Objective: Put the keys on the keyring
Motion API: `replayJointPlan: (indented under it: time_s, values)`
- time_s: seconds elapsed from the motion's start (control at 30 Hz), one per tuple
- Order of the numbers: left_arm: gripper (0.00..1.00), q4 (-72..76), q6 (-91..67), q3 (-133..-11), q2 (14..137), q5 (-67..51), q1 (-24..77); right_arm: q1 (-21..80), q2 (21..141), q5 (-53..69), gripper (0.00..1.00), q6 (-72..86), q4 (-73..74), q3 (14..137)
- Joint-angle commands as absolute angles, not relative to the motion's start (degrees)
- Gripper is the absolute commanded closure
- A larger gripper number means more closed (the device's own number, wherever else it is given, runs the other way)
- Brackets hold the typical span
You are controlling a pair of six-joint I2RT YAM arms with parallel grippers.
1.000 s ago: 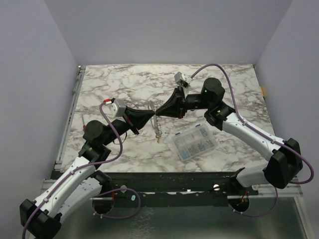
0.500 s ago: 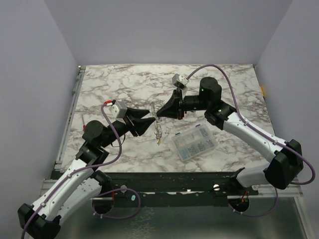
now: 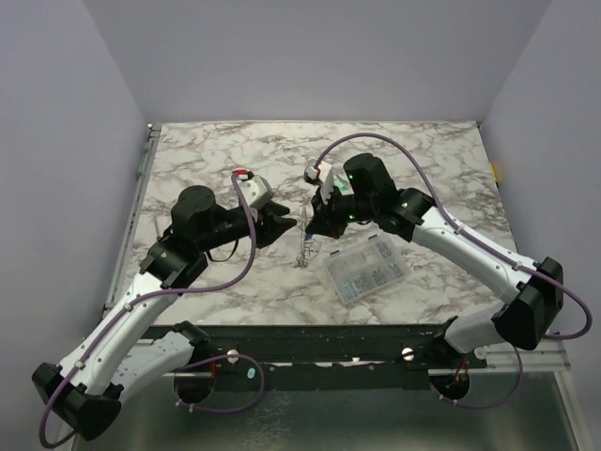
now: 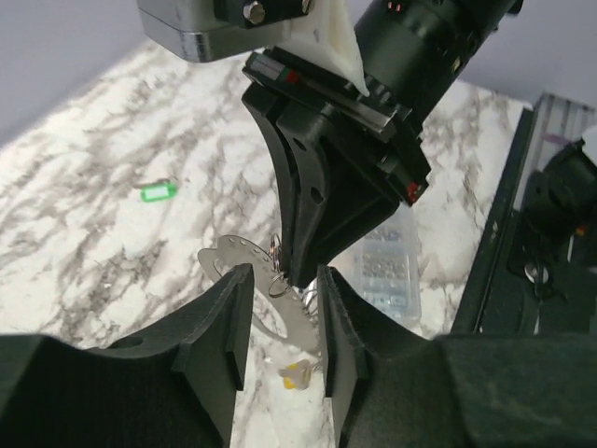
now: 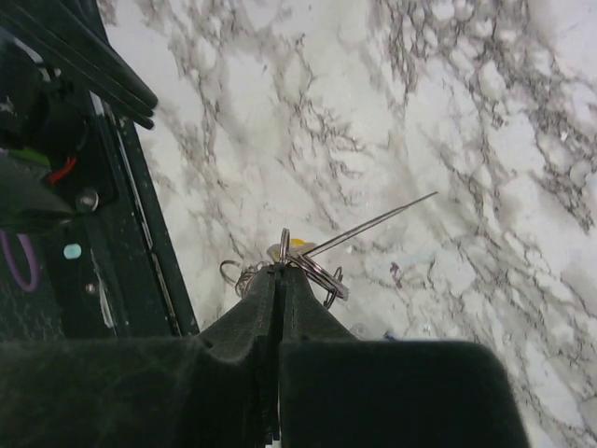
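**Right tool** (image 5: 280,271). Fingers pressed together, clamped on the keyring (image 5: 317,273) at its coiled loops. I take this as the holding side. It is raised above the counter (image 3: 216,160), near its middle.

**Keyring.** Flat silvery metal plate with small wire rings on it, held in the air between the two tools. In the right wrist view one free end juts out straight to the side. The rest dangles below the grip.

**Left tool** (image 4: 280,285). Fingers apart, both still short of the keyring, gripping nothing that I can see. It faces the right tool nose to nose.

**Yellow key** (image 4: 297,374). Hangs below the grip and seems to be on the keyring already, though I cannot confirm the threading.

**Green key** (image 4: 157,192). Lies flat on the counter, well apart from both tools and not on the ring.

**Clear compartment box** (image 3: 366,268). On the counter near the dangling keyring, toward the right arm.

**Handling note (my judgement).** The step in hand looks like a re-grip of the ring by the left tool.
- I would close the left fingers on the keyring just beside the right tool's pinch, not on the yellow key.
- I would hold the right clamp firm until the left has bitten, so the ring cannot drop.
- I would leave the free end exposed, ready for the green key.
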State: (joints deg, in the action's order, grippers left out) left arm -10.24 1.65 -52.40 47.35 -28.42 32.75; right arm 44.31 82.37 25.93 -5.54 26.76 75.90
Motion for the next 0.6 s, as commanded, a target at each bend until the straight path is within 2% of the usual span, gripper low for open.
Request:
replayJointPlan:
  time_s: [0.0,0.27,0.57]
  values:
    - [0.63,-15.7,7.4,-54.7,51.7,-39.2,33.0,44.5,76.7,26.1,0.99,-9.6,29.6,72.9]
    - [0.68,-15.0,6.0,-55.6,53.3,-52.1,33.9,44.5,68.5,37.6,0.99,-12.5,24.9,69.9]
    - [0.70,-13.9,4.8,-55.9,51.8,-49.9,37.7,44.5,67.1,43.6,0.99,-13.2,23.6,70.1]
